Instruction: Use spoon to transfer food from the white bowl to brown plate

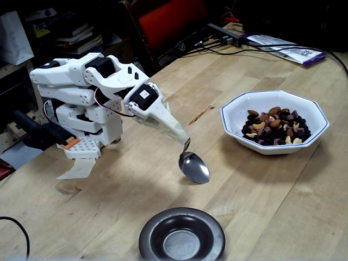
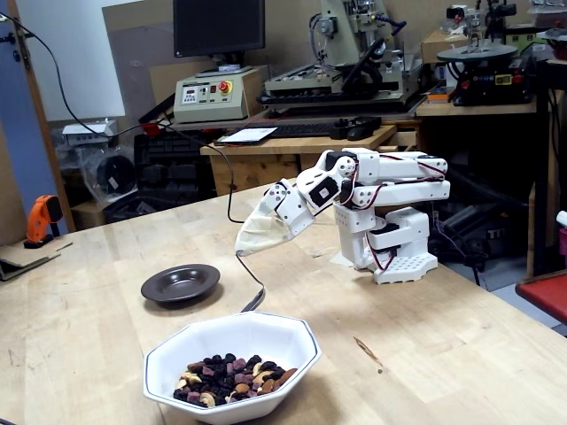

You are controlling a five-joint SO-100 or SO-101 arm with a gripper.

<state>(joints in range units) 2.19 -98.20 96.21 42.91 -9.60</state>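
Observation:
My white gripper (image 1: 184, 138) is shut on the thin handle of a silver spoon (image 1: 194, 167), which hangs tip-down just above the wooden table. The spoon's oval bowl looks bare. To its right in a fixed view stands the white bowl (image 1: 272, 148), octagonal with a blue rim line, holding the food (image 1: 275, 126): almonds, cashews and dark pieces. The brown plate (image 1: 149, 234) sits at the front edge, below the spoon, with nothing in it. In a fixed view from the opposite side, the gripper (image 2: 248, 243) hangs over the spoon (image 2: 253, 299), whose tip is hidden behind the bowl (image 2: 292, 390). The plate (image 2: 155, 288) lies left.
The arm's base (image 1: 87, 128) stands at the table's left edge in a fixed view. Cables and a power strip (image 1: 225, 33) and papers (image 1: 288, 51) lie at the back. A red chair (image 1: 174, 22) stands behind the table. Work benches with machines (image 2: 345, 80) fill the room beyond.

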